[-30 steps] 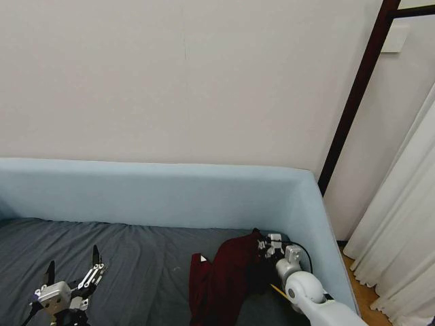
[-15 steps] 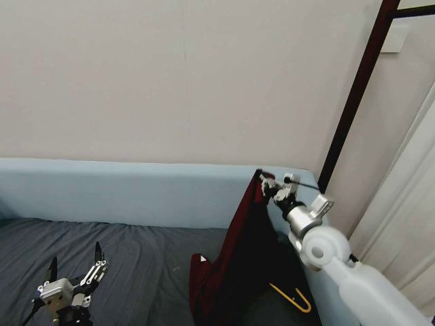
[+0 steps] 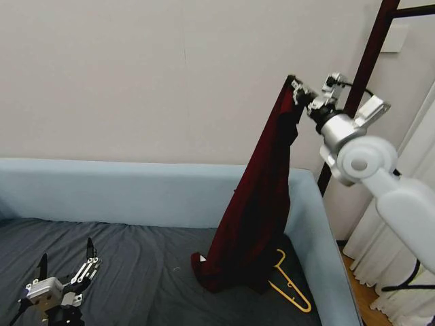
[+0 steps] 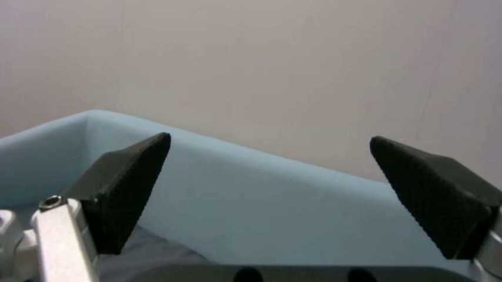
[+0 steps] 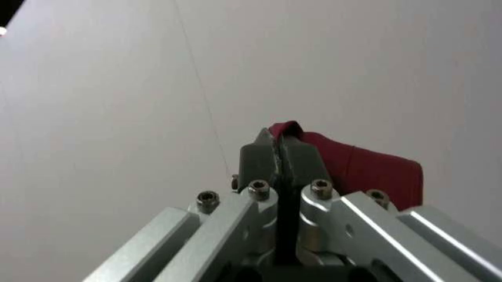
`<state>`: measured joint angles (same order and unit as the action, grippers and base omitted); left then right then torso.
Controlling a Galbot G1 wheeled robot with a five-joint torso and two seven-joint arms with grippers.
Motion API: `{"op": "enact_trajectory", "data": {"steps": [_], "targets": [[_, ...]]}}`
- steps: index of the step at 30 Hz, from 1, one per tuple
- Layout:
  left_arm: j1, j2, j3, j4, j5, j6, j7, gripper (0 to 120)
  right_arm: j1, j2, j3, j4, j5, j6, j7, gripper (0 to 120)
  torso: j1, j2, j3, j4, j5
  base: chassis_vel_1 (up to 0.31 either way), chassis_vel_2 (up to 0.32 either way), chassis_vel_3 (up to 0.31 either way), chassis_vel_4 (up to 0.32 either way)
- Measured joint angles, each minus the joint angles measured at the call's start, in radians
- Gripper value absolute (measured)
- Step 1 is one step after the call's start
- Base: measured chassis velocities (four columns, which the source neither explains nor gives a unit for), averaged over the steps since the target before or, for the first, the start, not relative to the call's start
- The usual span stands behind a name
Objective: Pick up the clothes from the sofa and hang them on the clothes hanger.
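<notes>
Right claw (image 3: pixel 296 88), clamped on the dark red garment (image 3: pixel 255 210), has risen high above the sofa (image 3: pixel 136 193), but pickup is still under way; left claw (image 3: pixel 66 261) idles, fingers spread, over the sofa.

Head camera overlooks sofa (image 3: pixel 136 190); wrist cameras face wall (image 4: pixel 274 70).

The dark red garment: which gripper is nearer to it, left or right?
Right. The right gripper is shut on the top of the garment, holding it high. The left gripper, jaws open, is low over the sofa, well apart to the garment's left.
</notes>
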<state>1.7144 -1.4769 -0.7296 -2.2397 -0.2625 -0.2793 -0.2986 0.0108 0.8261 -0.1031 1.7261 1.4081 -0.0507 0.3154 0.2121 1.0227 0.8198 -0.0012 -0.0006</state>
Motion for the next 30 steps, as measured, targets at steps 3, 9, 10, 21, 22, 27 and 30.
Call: {"op": "enact_trajectory", "data": {"steps": [3,9,10,21,22,27,30], "targets": [[0.0,0.004,-0.006,-0.002,-0.006,0.001,0.0,100,0.077,0.017,-0.018,-0.014,0.02,-0.002,0.019,0,0.0,0.0,0.0,0.0002,-0.0003,0.0,0.0,0.0,0.0],[-0.006,0.008,-0.012,-0.001,-0.014,0.005,0.0,100,0.197,0.049,-0.061,-0.026,0.041,-0.005,0.038,0,0.0,0.0,0.0,-0.0001,-0.0003,0.0,0.0,0.0,0.0],[-0.008,0.009,-0.012,0.001,-0.014,0.006,0.0,100,0.215,0.054,-0.07,-0.028,0.042,-0.005,0.038,0,0.0,0.0,0.0,0.0,-0.0003,0.0,0.0,0.0,0.0],[-0.021,0.006,-0.004,0.027,-0.015,0.004,0.0,100,0.356,0.085,-0.129,-0.082,0.053,-0.008,0.052,0,0.0,0.0,0.0,-0.0001,-0.0003,0.0,0.0,0.0,0.0],[-0.021,0.005,-0.002,0.029,-0.015,0.003,0.0,100,0.361,0.084,-0.141,-0.082,0.052,-0.008,0.06,0,0.0,0.0,0.0,0.0,-0.0005,0.0,0.0,0.0,0.0],[-0.025,0.003,0.001,0.037,-0.013,0.001,-0.001,100,0.254,0.043,-0.167,0.024,0.029,-0.005,0.071,0,0.0,0.0,0.0,0.0,-0.0004,0.0,0.0,0.0,0.0],[-0.026,0.005,0.002,0.043,-0.012,0.001,-0.001,100,0.044,0.004,-0.162,0.171,-0.008,-0.001,0.084,0,0.0,0.0,0.0,0.0,-0.0002,0.0,0.0,0.0,0.0]]}}
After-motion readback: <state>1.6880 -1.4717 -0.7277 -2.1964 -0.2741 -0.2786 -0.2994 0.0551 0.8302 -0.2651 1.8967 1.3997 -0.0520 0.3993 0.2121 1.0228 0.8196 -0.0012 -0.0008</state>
